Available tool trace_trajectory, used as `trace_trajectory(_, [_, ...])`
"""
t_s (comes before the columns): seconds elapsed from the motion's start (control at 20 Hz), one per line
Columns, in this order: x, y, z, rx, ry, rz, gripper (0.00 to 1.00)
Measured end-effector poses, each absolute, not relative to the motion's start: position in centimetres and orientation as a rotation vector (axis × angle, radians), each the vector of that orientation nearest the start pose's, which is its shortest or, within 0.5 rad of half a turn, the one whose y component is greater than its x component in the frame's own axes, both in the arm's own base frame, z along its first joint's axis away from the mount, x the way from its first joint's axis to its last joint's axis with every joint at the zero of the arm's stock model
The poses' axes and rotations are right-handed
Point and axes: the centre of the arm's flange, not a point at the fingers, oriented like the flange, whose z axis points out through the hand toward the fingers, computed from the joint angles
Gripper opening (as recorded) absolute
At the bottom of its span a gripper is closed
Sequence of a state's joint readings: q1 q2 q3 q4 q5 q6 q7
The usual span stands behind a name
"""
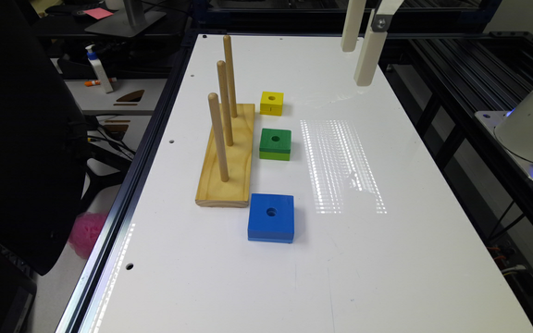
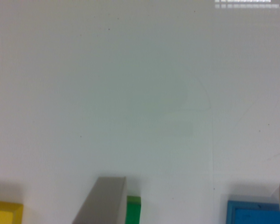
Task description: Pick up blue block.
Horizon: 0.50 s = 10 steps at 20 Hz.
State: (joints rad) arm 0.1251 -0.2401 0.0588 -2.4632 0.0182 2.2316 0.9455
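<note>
We saw the blue block (image 1: 271,217) flat on the counter (image 1: 387,277) beside the peg base (image 1: 227,162), judged it rigid, light, grippable across opposite sides; fingers (image 1: 361,44) hung spread above.

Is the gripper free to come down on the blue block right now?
Probably yes. The blue block lies flat on the table with bare space on three sides; the peg base sits just off one corner, and nothing covers its top.
</note>
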Motion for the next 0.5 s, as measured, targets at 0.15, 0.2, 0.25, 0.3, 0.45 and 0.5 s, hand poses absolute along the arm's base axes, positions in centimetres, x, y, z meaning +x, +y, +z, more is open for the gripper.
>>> trace_trajectory(0.15, [44.13,8.26,38.53,-2.905,1.185,-0.010,1.00])
trace_trajectory(0.2, [44.12,8.25,38.52,-2.905,1.185,-0.009,1.00])
trace_trajectory(0.25, [44.11,8.25,38.51,-2.905,1.185,-0.009,1.00])
trace_trajectory(0.3, [44.11,8.25,38.51,-2.905,1.185,-0.009,1.00])
trace_trajectory(0.45, [44.28,8.52,38.79,-2.904,1.179,-0.020,1.00])
trace_trajectory(0.5, [44.38,8.71,38.93,-2.903,1.176,-0.024,1.00])
